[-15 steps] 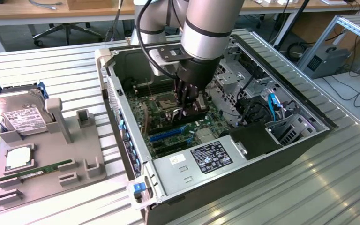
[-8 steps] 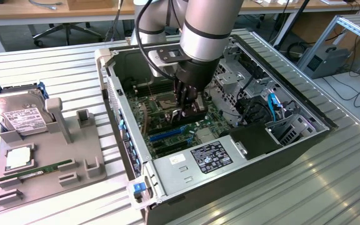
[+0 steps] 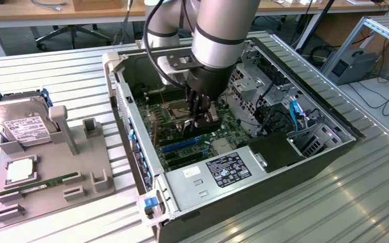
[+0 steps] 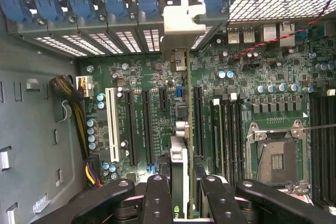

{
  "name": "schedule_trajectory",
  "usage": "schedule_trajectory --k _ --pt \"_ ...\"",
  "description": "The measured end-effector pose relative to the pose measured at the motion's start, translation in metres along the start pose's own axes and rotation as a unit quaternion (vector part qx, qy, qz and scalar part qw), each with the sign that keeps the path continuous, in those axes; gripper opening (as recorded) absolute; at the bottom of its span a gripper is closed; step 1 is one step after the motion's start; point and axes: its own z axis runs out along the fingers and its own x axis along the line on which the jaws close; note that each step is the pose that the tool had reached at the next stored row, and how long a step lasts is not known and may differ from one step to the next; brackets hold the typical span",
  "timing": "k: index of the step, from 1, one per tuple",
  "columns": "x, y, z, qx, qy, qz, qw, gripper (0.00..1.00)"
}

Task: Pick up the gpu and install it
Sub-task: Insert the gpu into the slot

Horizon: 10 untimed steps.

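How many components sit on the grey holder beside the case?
3: the hard drive at the far end, a silver square chip in the middle, the RAM stick at the near end. Smaller ones may be hidden.

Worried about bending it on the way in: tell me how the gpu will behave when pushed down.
The gpu probably stays stiff: it stands straight on edge, bracket to tail. Held by the tool near one end, it may tilt under pressure. Its thin board edge looks fragile.
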Motion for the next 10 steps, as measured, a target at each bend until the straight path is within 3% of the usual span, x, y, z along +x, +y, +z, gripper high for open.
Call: schedule_trajectory --k 10 --pt "-0.0023 0.0036 0.0069 0.0001 0.0009 0.000 1.0000 0.27"
